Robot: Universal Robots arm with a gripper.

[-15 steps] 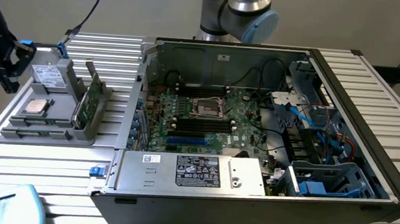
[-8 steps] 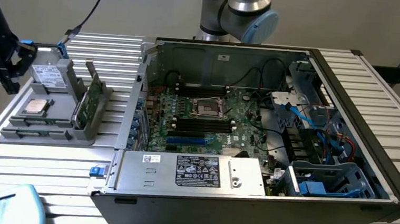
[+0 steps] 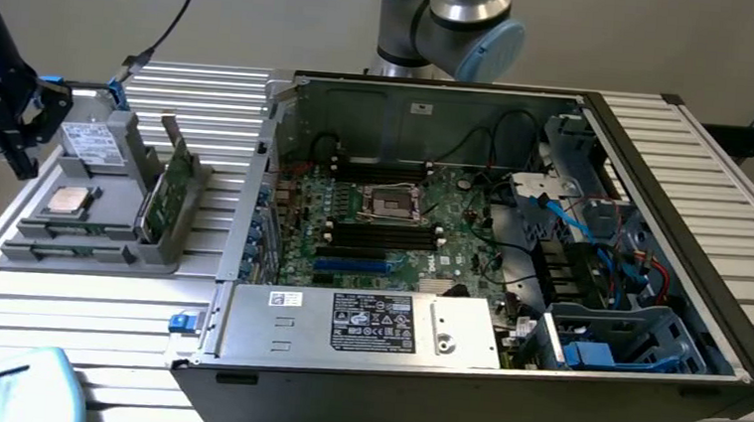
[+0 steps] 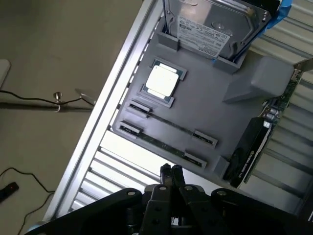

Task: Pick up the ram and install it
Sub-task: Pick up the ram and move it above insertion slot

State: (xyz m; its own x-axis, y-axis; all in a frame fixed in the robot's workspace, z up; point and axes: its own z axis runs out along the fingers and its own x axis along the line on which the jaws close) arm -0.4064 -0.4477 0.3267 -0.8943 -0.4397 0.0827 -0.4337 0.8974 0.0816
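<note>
Table: a ribbed, silver metal table (image 3: pixel 103 321) is carrying everything
Case: a big black open-sided computer case (image 3: pixel 470 407) is lying on it, its green motherboard (image 3: pixel 444 206) facing up
Tray: a flat grey plastic tray (image 4: pixel 205 103) is sitting beside the case, on the exterior view's left
Hard drive: a silver box-shaped hard drive (image 4: pixel 215 24) is standing at the tray's far end
Card: a broad green circuit card (image 3: pixel 172 192) is standing on edge along the tray side nearest the case
End effector: the black two-finger end effector (image 4: pixel 171 170) is hanging over the table slats just off the tray's free end; its fingers are pressing together and gripping nothing
Ram: the long, thin green ram stick (image 4: pixel 161 144) is lying edge-up between grey clips in the tray row nearest the end effector, at the end away from the hard drive
Processor: a small square silver processor chip (image 4: pixel 162 81) is resting between the ram and the hard drive
Deciding relation: the ram is lying just beyond the fingertips, across the tray's rim; its long axis is running along that rim and, by my reading, slanting against the line on which the fingers are meeting
Exterior view adding: the case is sitting well apart from the ram, on the exterior view's right
Wrist view adding: the closed fingertips and the stick's thin edge are showing plainly
</note>
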